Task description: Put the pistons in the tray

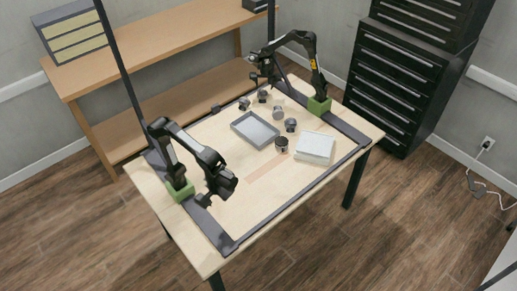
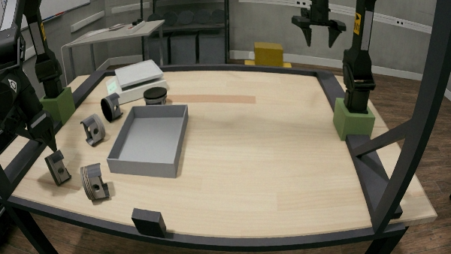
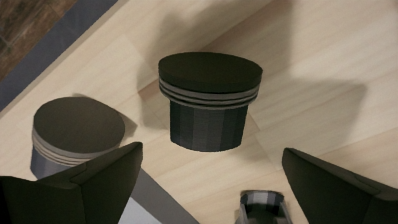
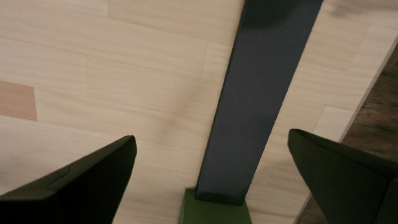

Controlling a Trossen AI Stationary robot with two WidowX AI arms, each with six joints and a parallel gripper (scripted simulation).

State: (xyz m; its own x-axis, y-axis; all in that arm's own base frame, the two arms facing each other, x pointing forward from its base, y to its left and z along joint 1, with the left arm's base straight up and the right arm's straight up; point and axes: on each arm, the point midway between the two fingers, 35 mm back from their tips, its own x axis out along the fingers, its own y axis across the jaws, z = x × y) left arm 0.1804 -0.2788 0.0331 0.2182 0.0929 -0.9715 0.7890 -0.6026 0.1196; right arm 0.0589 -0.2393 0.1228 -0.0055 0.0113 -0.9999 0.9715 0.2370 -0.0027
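The left gripper (image 1: pixel 263 83) (image 2: pixel 52 145) (image 3: pixel 213 152) is hovering wide open, holding nothing, its fingers drawn up and back off the ringed piston (image 1: pixel 262 96) (image 2: pixel 58 169) (image 3: pixel 210 100). That piston is standing on the tabletop, outside the steel parts tray (image 1: pixel 256 129) (image 2: pixel 150 139) (image 3: pixel 167 199), which is awaiting the matched pair. The right gripper (image 1: pixel 209 200) (image 2: pixel 319 45) (image 4: pixel 211 139) is hanging released, touching nothing

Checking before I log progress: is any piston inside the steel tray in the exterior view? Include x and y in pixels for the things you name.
No, the tray (image 1: pixel 264 145) (image 2: pixel 143 167) holds no piston; its whole floor shows bare.
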